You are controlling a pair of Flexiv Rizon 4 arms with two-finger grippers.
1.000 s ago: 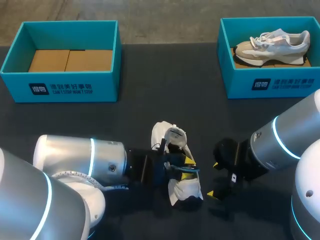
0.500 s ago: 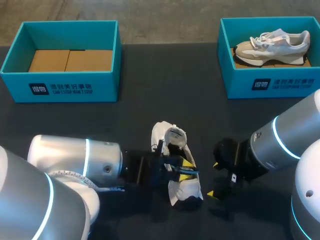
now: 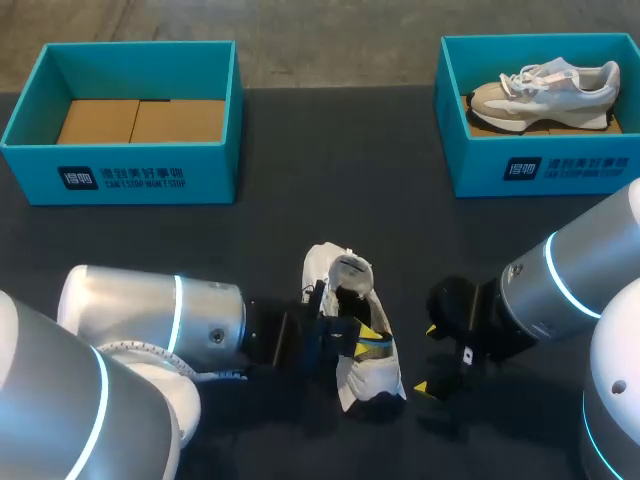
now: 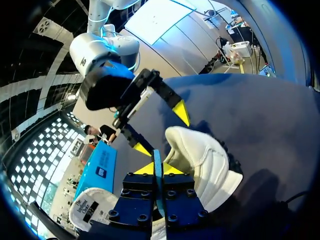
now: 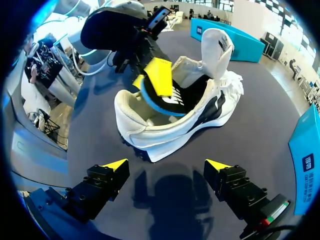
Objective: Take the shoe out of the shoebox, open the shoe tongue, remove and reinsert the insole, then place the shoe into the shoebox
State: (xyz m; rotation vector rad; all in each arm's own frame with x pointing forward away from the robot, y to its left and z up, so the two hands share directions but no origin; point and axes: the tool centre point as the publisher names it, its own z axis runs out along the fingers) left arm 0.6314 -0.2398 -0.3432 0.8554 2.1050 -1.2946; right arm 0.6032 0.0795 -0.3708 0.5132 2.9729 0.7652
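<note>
A white shoe [image 3: 368, 378] lies on the dark table [image 3: 340, 180] near its front edge, with its tongue [image 5: 216, 47] pulled up. My left gripper [image 3: 367, 336] comes in from the left over the shoe's opening. In the left wrist view its yellow tips [image 4: 157, 169] are pressed together on the thin blue edge of the insole [image 4: 157, 156]. The insole [image 5: 170, 100], black on top, sits partly lifted inside the shoe [image 5: 165, 130]. My right gripper [image 3: 428, 358] stands open just right of the shoe, and its own view shows nothing between its fingers [image 5: 166, 167].
An empty teal shoebox [image 3: 130, 150] with a cardboard floor stands at the back left. A second teal box [image 3: 540, 160] at the back right holds another pale shoe [image 3: 545, 85]. Bare table lies between the boxes and the shoe.
My left gripper's fingers have closed on the insole's edge inside the shoe. The left arm shifted slightly. The right arm and the shoe have stayed in place.
</note>
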